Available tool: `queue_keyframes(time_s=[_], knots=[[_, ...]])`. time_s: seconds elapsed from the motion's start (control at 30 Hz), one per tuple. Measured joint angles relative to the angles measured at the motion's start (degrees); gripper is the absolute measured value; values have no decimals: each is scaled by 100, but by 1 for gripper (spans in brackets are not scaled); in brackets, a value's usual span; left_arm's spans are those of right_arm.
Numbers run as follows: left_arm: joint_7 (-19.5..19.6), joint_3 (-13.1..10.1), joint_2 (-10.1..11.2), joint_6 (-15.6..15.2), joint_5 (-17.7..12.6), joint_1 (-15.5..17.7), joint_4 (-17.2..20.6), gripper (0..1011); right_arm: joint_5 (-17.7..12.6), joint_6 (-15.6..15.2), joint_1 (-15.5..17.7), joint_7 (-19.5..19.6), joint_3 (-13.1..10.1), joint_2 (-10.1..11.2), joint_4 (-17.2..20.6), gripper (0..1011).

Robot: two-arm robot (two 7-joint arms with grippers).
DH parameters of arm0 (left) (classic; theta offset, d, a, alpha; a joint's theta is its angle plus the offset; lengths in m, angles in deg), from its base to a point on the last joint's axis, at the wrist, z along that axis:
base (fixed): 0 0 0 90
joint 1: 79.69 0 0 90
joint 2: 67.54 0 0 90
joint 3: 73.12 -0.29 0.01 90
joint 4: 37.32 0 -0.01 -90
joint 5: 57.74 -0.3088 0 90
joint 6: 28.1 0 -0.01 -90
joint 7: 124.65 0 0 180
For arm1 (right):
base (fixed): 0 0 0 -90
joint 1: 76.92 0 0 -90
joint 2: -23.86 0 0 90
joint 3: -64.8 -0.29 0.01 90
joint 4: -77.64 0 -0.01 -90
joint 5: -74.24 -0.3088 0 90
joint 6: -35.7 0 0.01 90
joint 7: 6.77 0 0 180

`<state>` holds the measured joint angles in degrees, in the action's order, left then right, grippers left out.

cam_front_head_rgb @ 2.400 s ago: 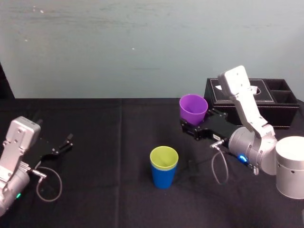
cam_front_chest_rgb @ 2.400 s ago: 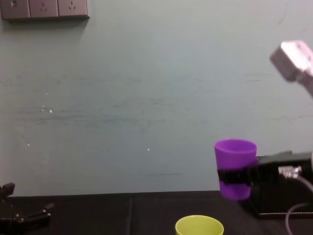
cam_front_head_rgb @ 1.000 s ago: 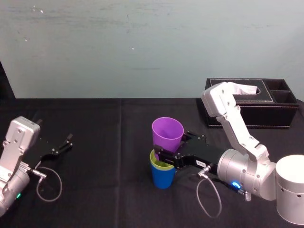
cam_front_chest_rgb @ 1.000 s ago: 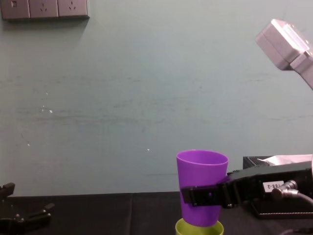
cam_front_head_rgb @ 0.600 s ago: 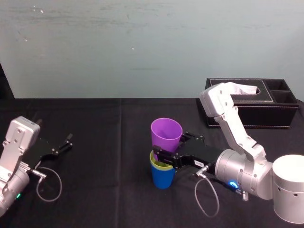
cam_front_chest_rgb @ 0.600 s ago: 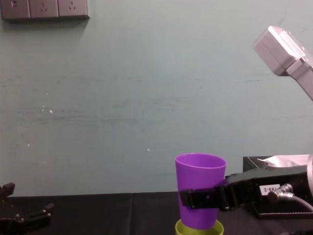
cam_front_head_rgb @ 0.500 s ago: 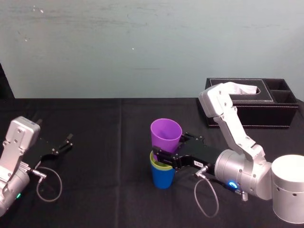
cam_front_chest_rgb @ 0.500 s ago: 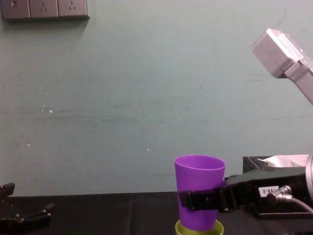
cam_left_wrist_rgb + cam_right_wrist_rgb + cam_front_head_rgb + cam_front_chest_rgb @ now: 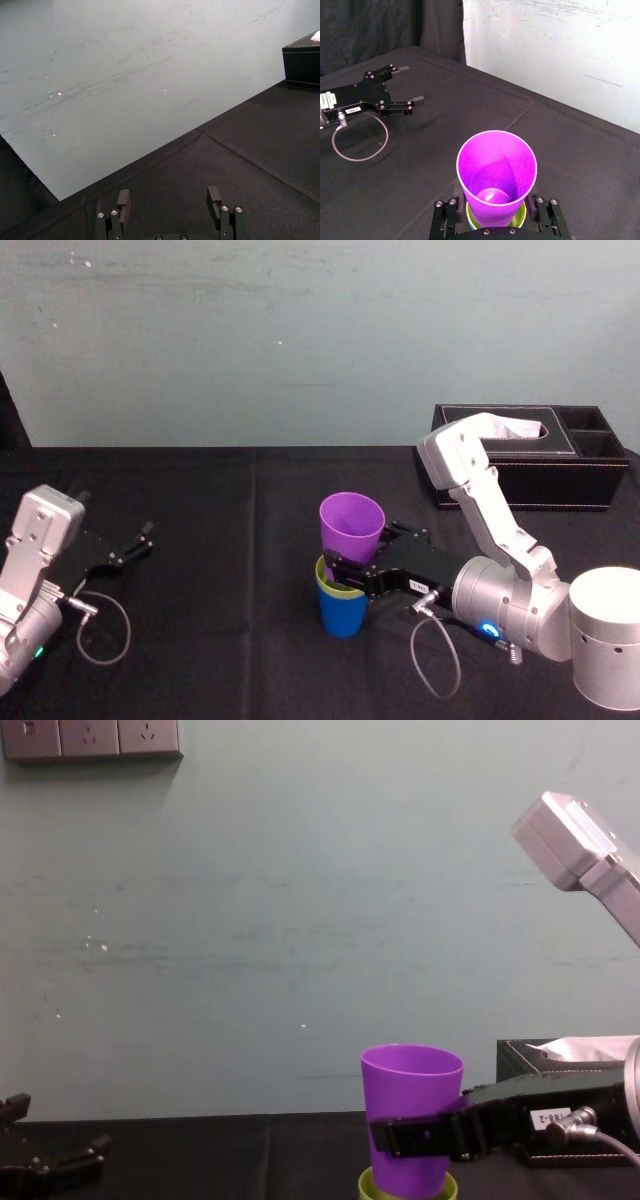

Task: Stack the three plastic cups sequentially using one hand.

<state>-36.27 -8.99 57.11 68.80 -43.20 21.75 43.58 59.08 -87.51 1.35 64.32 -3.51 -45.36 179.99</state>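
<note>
The purple cup (image 9: 351,524) is upright with its base sunk into the yellow-green cup (image 9: 324,580), which is nested in the blue cup (image 9: 342,613) at the table's middle. My right gripper (image 9: 352,560) comes in from the right and is shut on the purple cup's lower part, one finger on each side. The right wrist view looks down into the purple cup (image 9: 497,172), with the yellow-green rim (image 9: 521,217) just below it, between the fingers of the right gripper (image 9: 495,215). From the chest, the purple cup (image 9: 411,1100) stands in the yellow-green rim (image 9: 372,1186).
My left gripper (image 9: 135,543) is held open above the black cloth at the far left, and its own view shows its fingers (image 9: 123,200) spread over bare cloth. A black leather tissue box (image 9: 530,455) stands at the back right against the wall.
My right gripper has lowered the purple cup a little further into the yellow-green cup. The left arm has not moved.
</note>
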Motion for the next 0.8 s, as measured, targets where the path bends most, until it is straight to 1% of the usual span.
queue_keyframes(time_s=[0.37,0.8], knots=[[0,0,0,0,0,0,0,1000,-15,6,-19,33,29,23,-39,707],[0,0,0,0,0,0,0,1000,-14,4,-78,36,91,19,-168,707]])
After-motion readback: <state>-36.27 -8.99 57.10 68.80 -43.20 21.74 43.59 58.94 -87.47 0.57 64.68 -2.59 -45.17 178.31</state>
